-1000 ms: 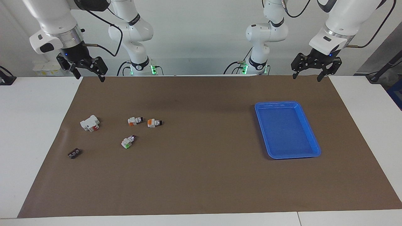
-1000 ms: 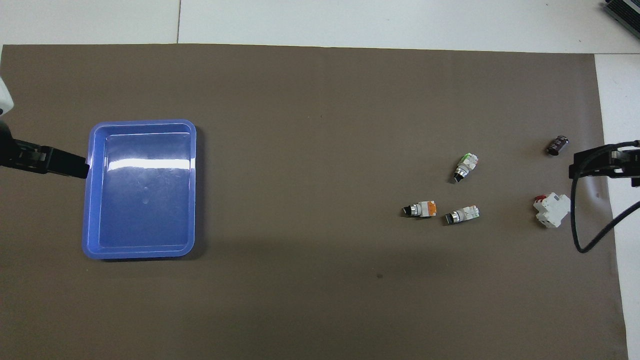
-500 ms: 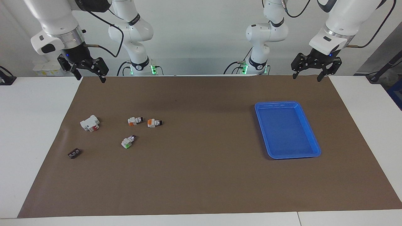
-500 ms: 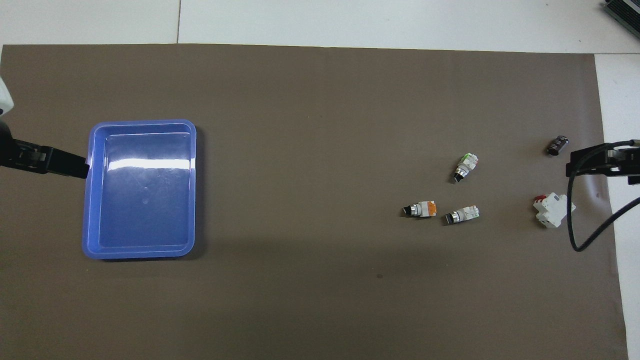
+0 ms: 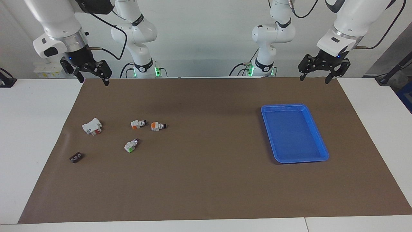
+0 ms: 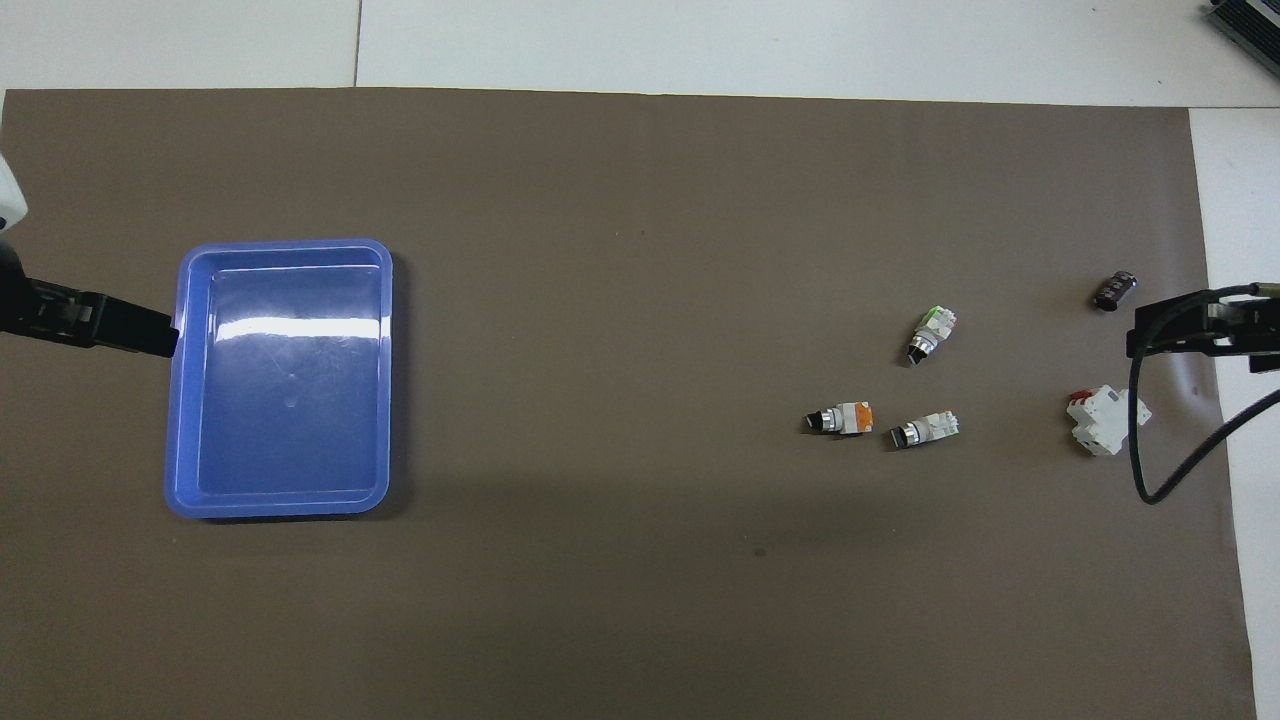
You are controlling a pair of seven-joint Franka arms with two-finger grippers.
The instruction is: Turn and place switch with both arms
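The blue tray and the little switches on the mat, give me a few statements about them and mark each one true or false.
1. The blue tray has nothing in it. True.
2. The switch with the orange block lies in the tray. False: it lies on the brown mat, toward the right arm's end of the table.
3. The right gripper holds a switch. False: it is open and holds nothing, up over the mat's edge nearest the robots.
4. The green switch lies farther from the robots than the orange one. True.
5. The left gripper is down in the tray. False: it hangs open, above the mat's edge nearest the robots.
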